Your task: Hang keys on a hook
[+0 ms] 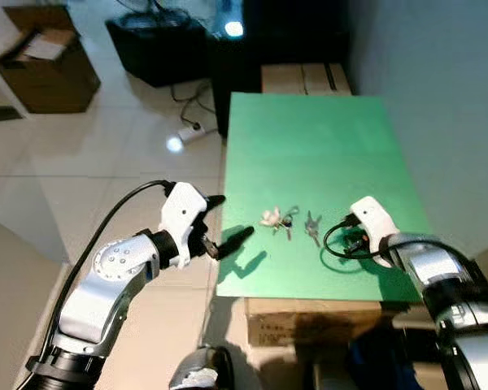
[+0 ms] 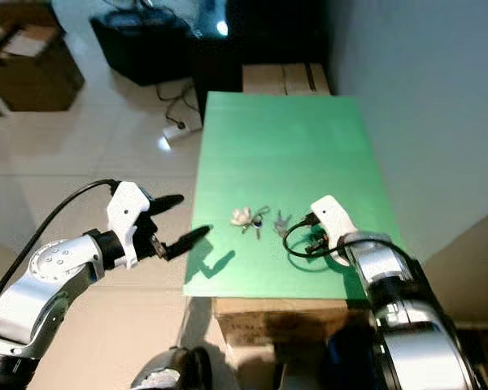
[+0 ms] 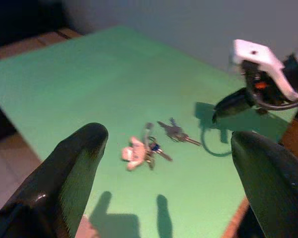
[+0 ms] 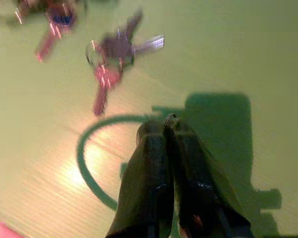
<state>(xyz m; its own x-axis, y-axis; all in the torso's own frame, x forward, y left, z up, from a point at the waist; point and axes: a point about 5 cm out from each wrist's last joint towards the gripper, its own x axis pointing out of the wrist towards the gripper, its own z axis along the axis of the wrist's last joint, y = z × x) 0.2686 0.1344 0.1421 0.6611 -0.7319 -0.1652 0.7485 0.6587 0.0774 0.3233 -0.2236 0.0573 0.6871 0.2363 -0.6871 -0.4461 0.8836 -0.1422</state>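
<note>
While two key bunches point(image 1: 311, 227) lie untouched near the green table's point(image 1: 309, 138) front edge, the reaching step is judged in hand. The left gripper point(image 1: 224, 219) is held wide apart and empty; the right gripper point(image 4: 168, 130) is pressed together, empty. A grasp is needed next.

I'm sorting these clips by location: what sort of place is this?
Probably a home storage or spare room: a green tabletop resting on cardboard boxes, a glossy tiled floor with a power strip, and an open cardboard box.
</note>
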